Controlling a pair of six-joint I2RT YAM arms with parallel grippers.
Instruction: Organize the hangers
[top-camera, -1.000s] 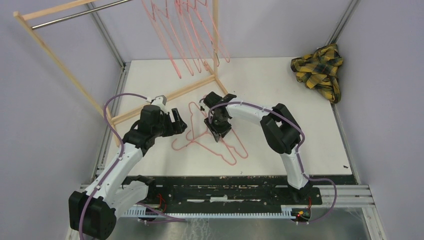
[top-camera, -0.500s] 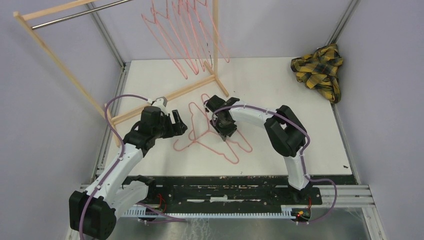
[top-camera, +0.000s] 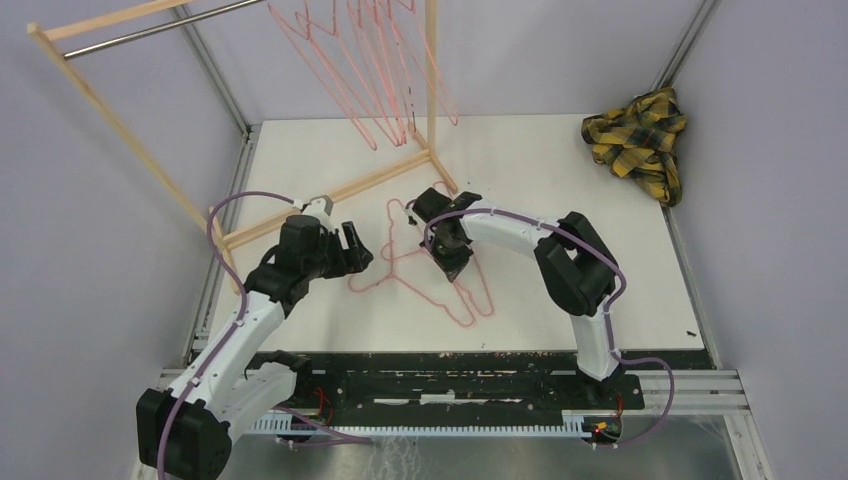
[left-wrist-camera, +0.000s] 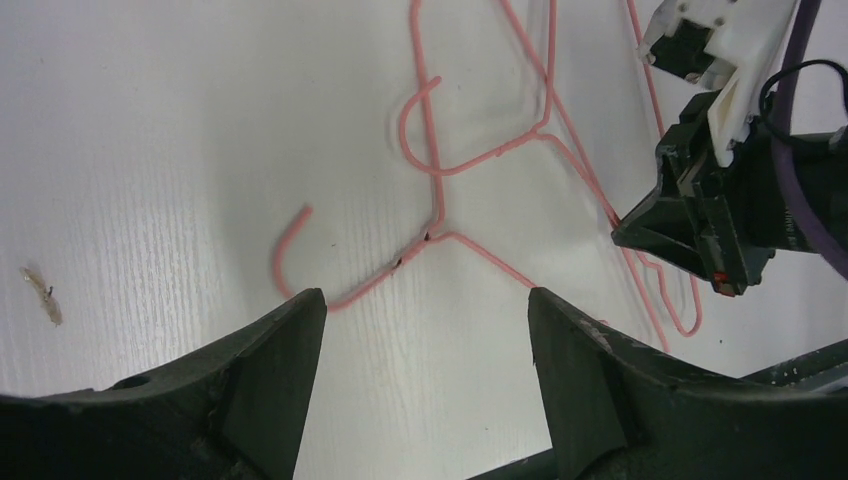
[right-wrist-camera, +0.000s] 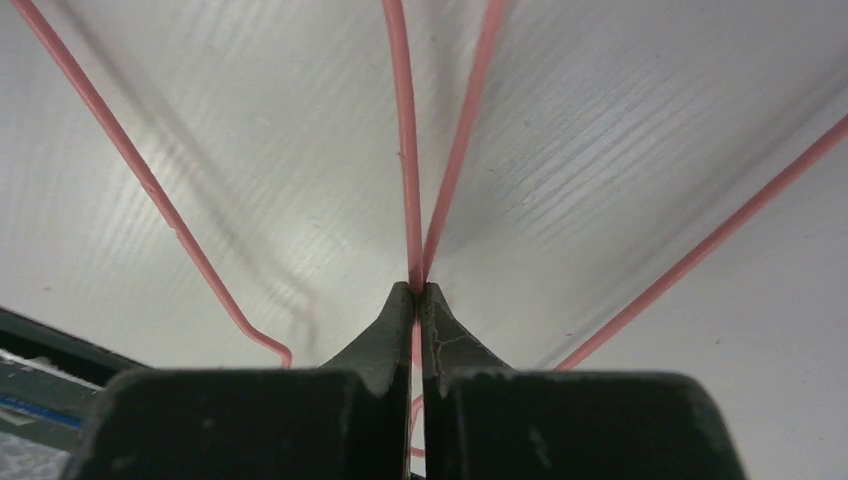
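Two thin pink wire hangers, triangular and tangled, are laid flat just before the wooden-framed rack. Two strands are clamped in the right gripper; the left gripper is seen with jaws apart.

Inspection finding: no legible text, label, brand name, number or sign appears in any of the three views. No surface carries markings that can be read.
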